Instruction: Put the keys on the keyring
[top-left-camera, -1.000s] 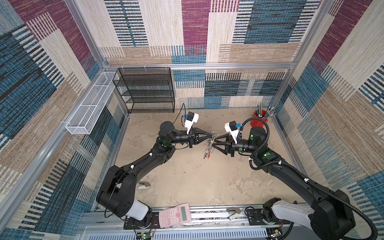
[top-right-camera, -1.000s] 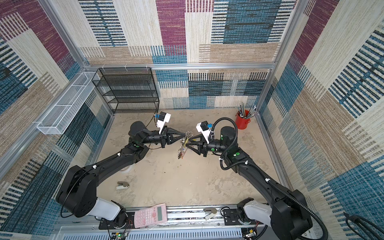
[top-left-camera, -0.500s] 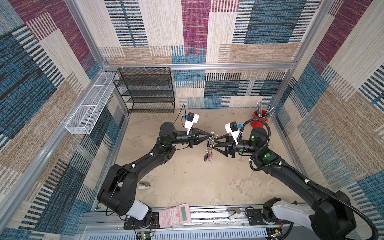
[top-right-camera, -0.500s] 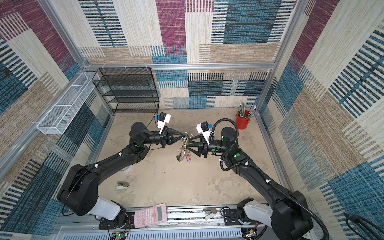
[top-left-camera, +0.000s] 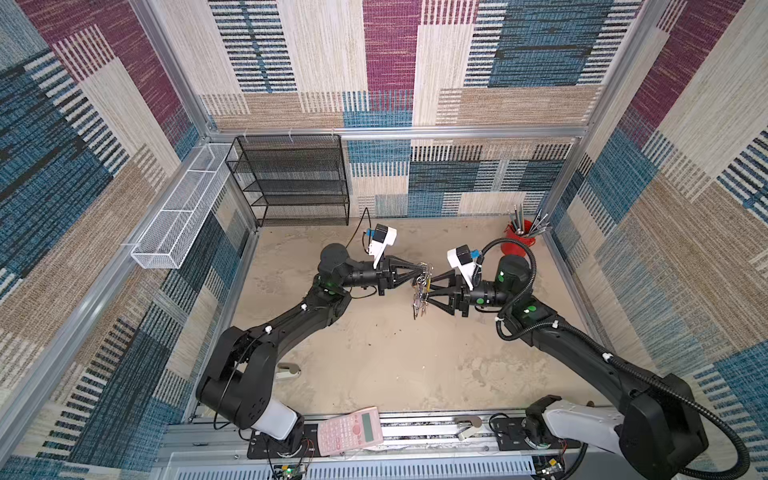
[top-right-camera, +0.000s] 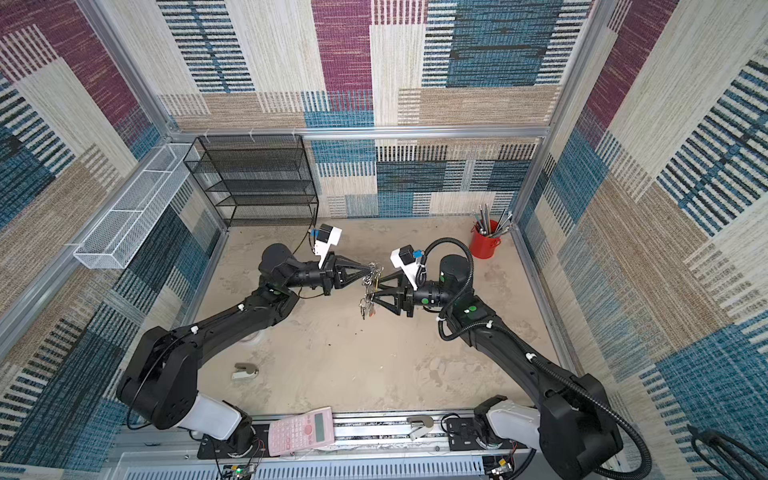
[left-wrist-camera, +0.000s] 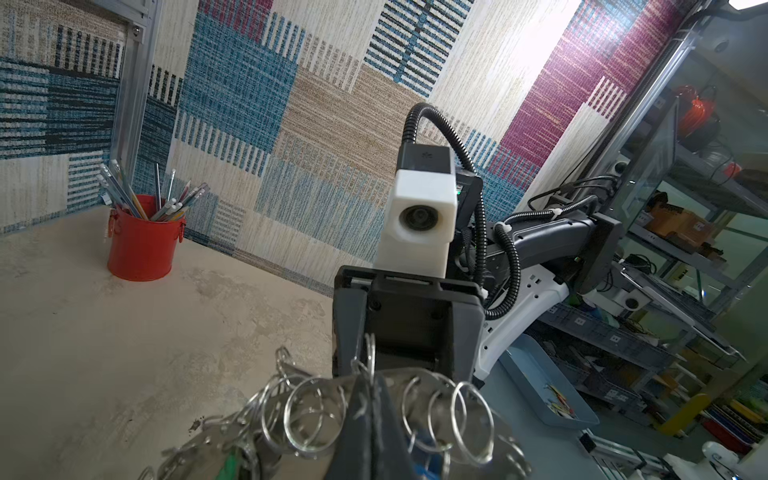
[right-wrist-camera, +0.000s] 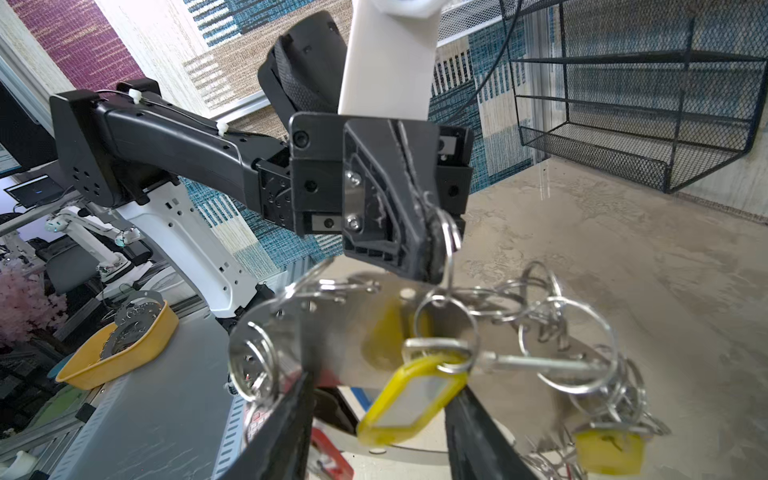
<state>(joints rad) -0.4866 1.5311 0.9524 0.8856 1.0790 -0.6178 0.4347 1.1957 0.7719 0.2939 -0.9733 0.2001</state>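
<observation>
Keyring (top-left-camera: 420, 286) perhaps hangs lower now.

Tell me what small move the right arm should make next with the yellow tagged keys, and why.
Probably ease the right gripper back a little and check. The left gripper is shut on a small ring above the keyring, and the keys hang between the right jaws, which stand apart; whether their ring is threaded on isn't clear.

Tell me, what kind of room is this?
Probably a robot test booth in a lab: two black arms on a sandy tabletop, carpet-patterned walls all round, and workshop shelving outside.
</observation>
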